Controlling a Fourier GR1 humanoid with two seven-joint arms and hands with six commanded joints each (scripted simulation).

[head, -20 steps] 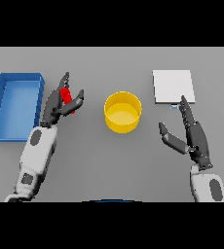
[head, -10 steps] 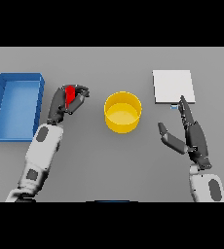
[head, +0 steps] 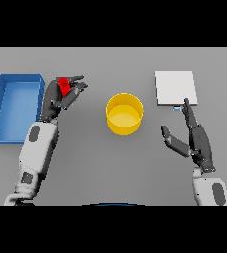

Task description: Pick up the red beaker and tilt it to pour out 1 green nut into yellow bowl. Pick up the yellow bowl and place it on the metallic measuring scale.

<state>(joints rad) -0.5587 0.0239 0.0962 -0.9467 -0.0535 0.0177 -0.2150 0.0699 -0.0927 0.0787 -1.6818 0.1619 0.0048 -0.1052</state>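
My left hand [head: 56,99] is curled round the red beaker [head: 64,85], holding it just above the table, left of the yellow bowl [head: 124,114]. Only the beaker's upper part shows between thumb and fingers; no nut is visible. The bowl stands upright in the middle of the table and looks empty. The metallic measuring scale [head: 175,87], a pale square plate, lies at the back right. My right hand [head: 197,141] hovers open to the right of the bowl, fingers straight and pointing toward the scale's near edge.
A blue rectangular bin [head: 14,106] stands at the far left, right beside my left forearm. Bare grey table [head: 110,168] spreads in front of the bowl between both arms.
My left hand has closed its fingers round the red beaker and lifted it slightly toward the back. The right hand has stayed where it was.
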